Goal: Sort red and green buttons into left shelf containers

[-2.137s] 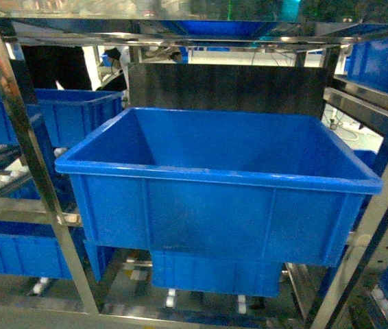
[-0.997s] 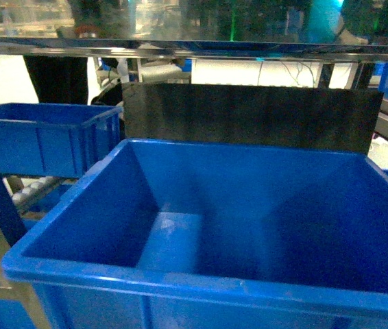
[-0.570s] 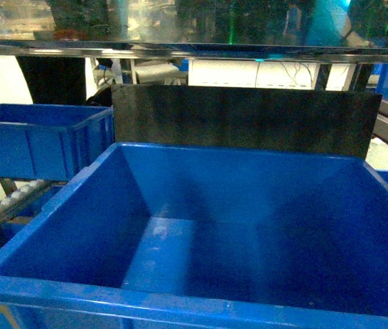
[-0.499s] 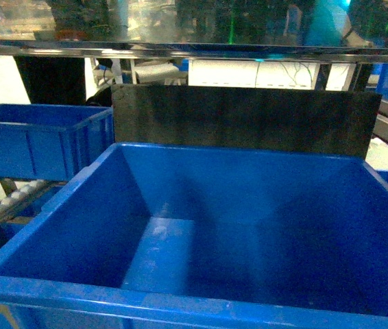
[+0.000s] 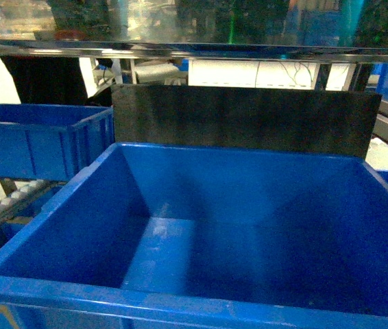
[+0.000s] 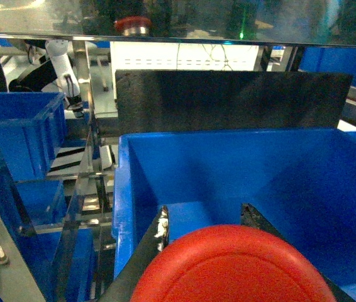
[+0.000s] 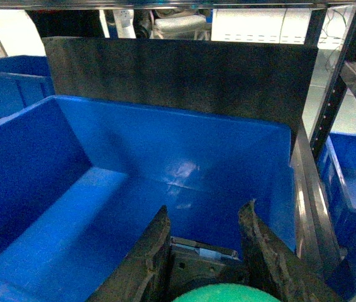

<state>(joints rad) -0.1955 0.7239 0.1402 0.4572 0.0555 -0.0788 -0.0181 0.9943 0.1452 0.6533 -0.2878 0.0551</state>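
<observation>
Red button (image 6: 231,267): its domed cap is filling the bottom of the left wrist view, sitting between the two dark fingers (image 6: 159,229) of the left end effector (image 6: 206,223), which is pinching it from either side. Green button (image 7: 228,293): only the top of its cap is showing at the lower edge of the right wrist view, with a dark switch body (image 7: 204,267) just beyond it, lodged between the fingers (image 7: 158,242) of the right end effector (image 7: 204,229), which is gripping it likewise.

Both held buttons are hanging over the open mouth of one large blue bin (image 5: 64,199), seen also under the left end effector (image 6: 122,189) and under the right one (image 7: 14,163). In the head view neither arm is appearing; the bin's near rim is running along the bottom edge and its smooth floor is lying bare of parts.

Behind the bin's far wall a dark flat panel (image 5: 242,120) is standing upright. To the left, a smaller ribbed blue crate (image 5: 36,140) is resting on a roller track (image 5: 16,195) of the metal shelf (image 5: 180,49). Further right in the right wrist view, another blue crate (image 7: 354,170) is sitting beyond a metal upright (image 7: 313,176). On the level above, at the top of the left wrist view, a reflection of the held red button (image 6: 133,24) is showing near the shelf's edge.
</observation>
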